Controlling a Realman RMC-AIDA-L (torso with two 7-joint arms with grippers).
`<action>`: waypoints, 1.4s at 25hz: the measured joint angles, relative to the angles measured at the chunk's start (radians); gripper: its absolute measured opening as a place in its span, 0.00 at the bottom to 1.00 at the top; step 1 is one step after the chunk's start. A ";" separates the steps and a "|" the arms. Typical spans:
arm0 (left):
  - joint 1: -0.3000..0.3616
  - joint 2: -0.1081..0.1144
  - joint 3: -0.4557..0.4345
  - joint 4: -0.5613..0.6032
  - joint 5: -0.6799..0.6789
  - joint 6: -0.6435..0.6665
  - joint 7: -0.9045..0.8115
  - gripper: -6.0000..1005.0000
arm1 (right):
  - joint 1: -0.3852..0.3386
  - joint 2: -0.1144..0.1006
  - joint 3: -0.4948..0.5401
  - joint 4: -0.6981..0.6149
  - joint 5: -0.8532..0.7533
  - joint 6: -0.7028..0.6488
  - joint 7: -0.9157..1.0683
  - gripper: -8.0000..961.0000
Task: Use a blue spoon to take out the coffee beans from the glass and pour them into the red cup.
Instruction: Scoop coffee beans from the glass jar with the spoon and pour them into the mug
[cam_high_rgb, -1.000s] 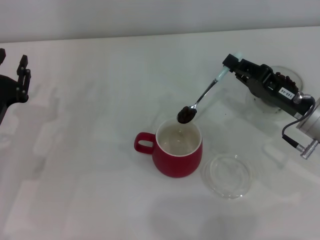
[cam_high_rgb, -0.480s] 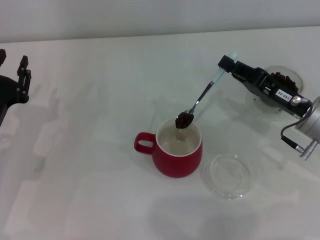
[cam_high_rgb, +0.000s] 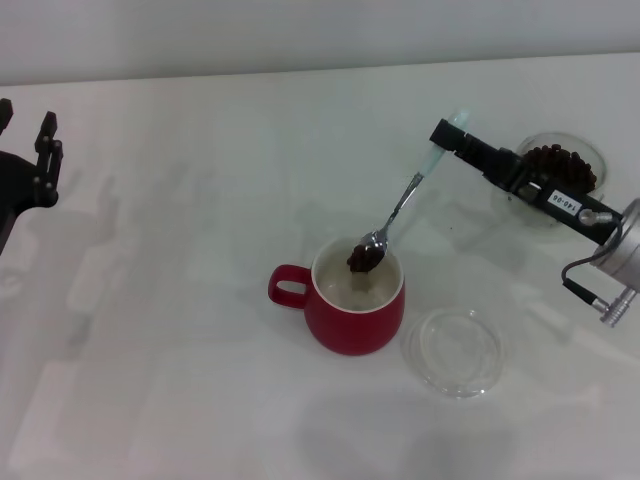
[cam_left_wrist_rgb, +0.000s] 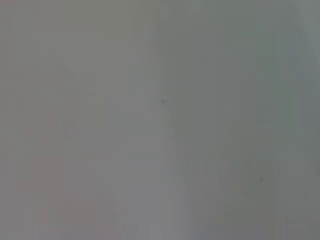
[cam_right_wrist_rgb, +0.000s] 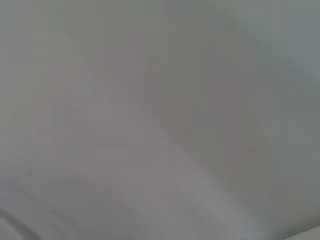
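Note:
In the head view my right gripper (cam_high_rgb: 447, 140) is shut on the pale blue handle of the blue spoon (cam_high_rgb: 403, 203). The spoon slopes down to the left, and its metal bowl holds a heap of coffee beans (cam_high_rgb: 362, 258) just over the mouth of the red cup (cam_high_rgb: 354, 297). The red cup stands upright at the centre, its loop handle to the left. The glass (cam_high_rgb: 558, 175) with more coffee beans (cam_high_rgb: 560, 162) stands at the far right, partly behind my right arm. My left gripper (cam_high_rgb: 40, 160) is parked at the far left edge. Both wrist views show only blank grey.
A flat shallow clear glass dish (cam_high_rgb: 455, 351) lies on the white table (cam_high_rgb: 200, 350) just right of the red cup, toward the front.
My right gripper has tilted and carried the spoon down and left; its bowl of beans has dropped from above the cup's far rim to just over the cup's mouth. The left arm has not moved.

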 joint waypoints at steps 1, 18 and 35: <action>0.000 0.000 0.000 0.000 0.000 0.000 0.000 0.43 | 0.000 0.000 -0.003 -0.001 -0.002 0.001 -0.010 0.16; -0.003 0.001 0.000 0.004 0.000 0.000 0.000 0.43 | 0.004 0.000 -0.062 -0.028 -0.021 0.009 -0.248 0.16; -0.007 0.002 -0.003 -0.002 0.000 0.000 0.000 0.43 | -0.079 -0.008 0.027 -0.154 0.015 0.157 -0.044 0.16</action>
